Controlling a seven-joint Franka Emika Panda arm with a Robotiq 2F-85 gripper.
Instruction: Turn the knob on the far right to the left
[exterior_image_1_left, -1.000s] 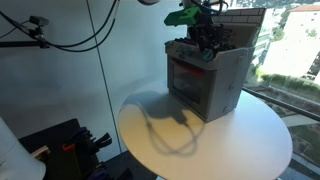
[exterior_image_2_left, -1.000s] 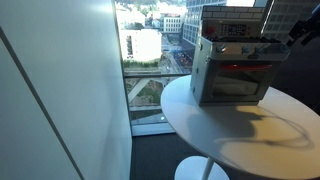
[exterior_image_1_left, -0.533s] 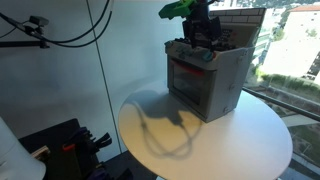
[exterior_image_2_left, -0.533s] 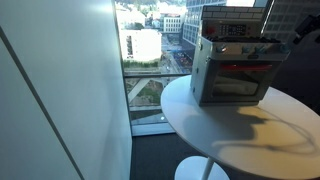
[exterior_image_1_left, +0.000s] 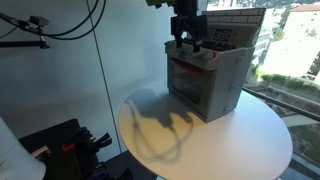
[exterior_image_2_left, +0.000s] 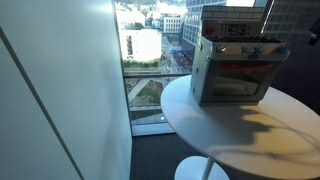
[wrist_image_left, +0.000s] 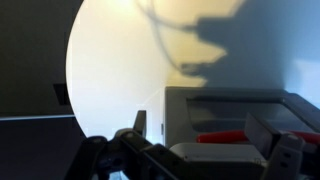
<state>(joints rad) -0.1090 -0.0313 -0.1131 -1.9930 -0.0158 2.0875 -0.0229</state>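
Sunlit windowed room: grey boxy toy oven (exterior_image_1_left: 205, 82) on round white table (exterior_image_1_left: 215, 140); black gripper (exterior_image_1_left: 188, 44) hovers above, jaws apart. Small knobs risk a wrong grab.

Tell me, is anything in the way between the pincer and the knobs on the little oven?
Nothing visible. The pincer hangs open just above the top front edge of the oven, with only air down to the knob row. The single knobs are small but can be told apart.
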